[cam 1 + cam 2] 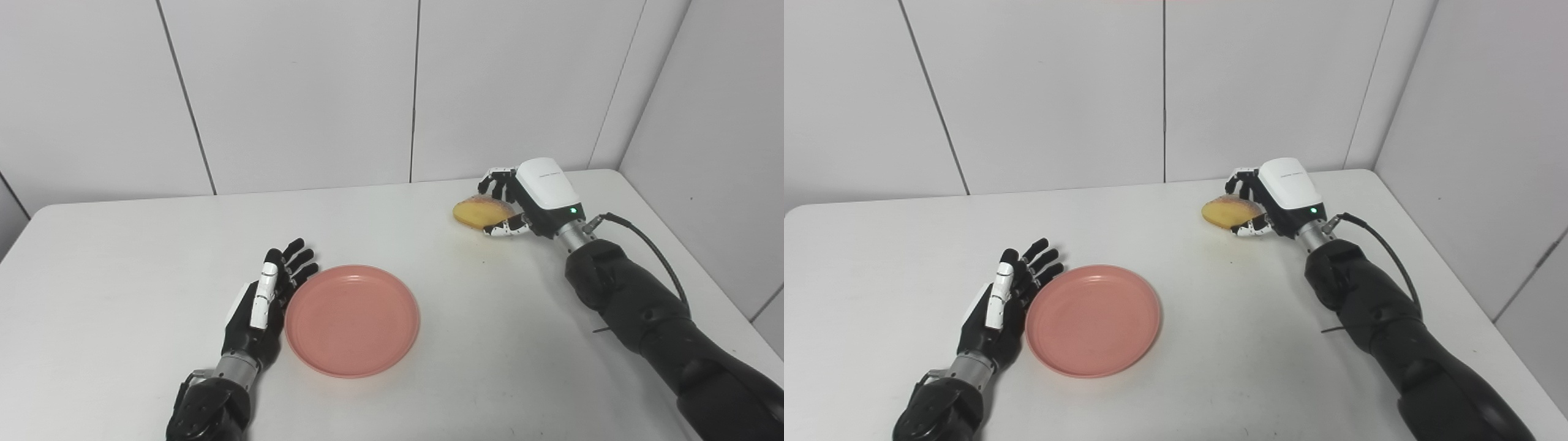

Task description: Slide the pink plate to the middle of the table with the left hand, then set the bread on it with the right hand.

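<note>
Right hand (520, 205) grips bread (478, 211) above white table (122, 275); left hand (266, 303), fingers spread, touches pink plate (352, 318).

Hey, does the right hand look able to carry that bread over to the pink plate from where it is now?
Probably yes. The right hand is closed around the bread, and bare table lies between it and the pink plate.

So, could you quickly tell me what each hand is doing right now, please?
Left hand: open, fingers straight, beside the plate.
Right hand: shut on the bread.
</note>
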